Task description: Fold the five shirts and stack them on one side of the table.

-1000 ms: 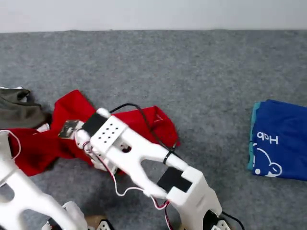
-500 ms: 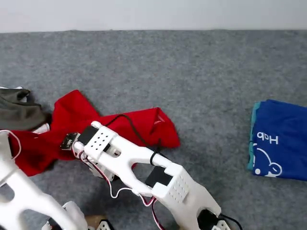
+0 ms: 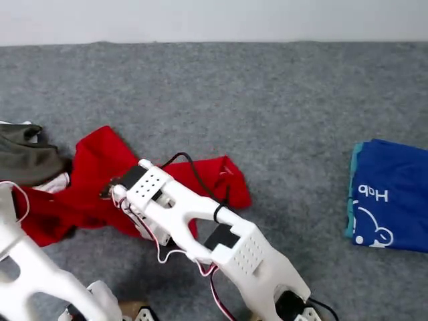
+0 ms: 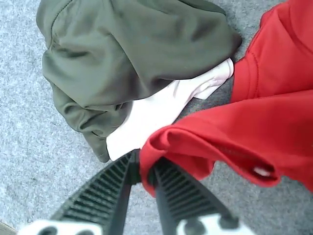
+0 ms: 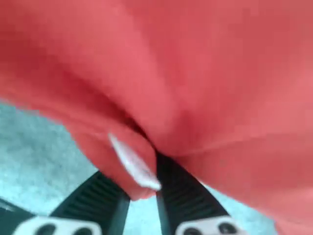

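left gripper (image 4: 143, 170) and right gripper (image 5: 143, 180) both clamped on red shirt (image 3: 93, 167), at 9 o'clock on the table (image 3: 281, 100). in the last second my right dipped toward 7, then came back toward 1, bunching the near hem. fold just starting, i judge.

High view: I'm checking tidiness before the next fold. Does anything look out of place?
Yes. The red shirt lies crumpled, not flat, pinched by the left gripper and right gripper. The olive shirt sits heaped over a pale garment at the high view's left edge. The blue shirt is neatly folded.
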`<move>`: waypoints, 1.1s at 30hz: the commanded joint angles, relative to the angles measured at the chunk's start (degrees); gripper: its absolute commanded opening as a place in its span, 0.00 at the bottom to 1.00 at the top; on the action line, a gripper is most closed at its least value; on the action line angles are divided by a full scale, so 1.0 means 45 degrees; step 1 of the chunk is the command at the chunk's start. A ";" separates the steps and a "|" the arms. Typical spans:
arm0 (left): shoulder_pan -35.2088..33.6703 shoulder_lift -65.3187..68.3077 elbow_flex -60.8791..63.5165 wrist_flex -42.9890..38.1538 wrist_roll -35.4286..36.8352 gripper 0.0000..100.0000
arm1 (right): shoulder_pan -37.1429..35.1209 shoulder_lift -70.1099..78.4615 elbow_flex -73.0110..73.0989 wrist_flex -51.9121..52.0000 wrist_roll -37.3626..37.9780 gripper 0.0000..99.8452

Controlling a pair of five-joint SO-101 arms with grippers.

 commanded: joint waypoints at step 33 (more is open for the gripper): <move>0.3516 -0.0059 -0.3604 0.1114 0.0137 0.01 | 0.8762 -1.1067 0.2032 0.1162 0.7717 0.01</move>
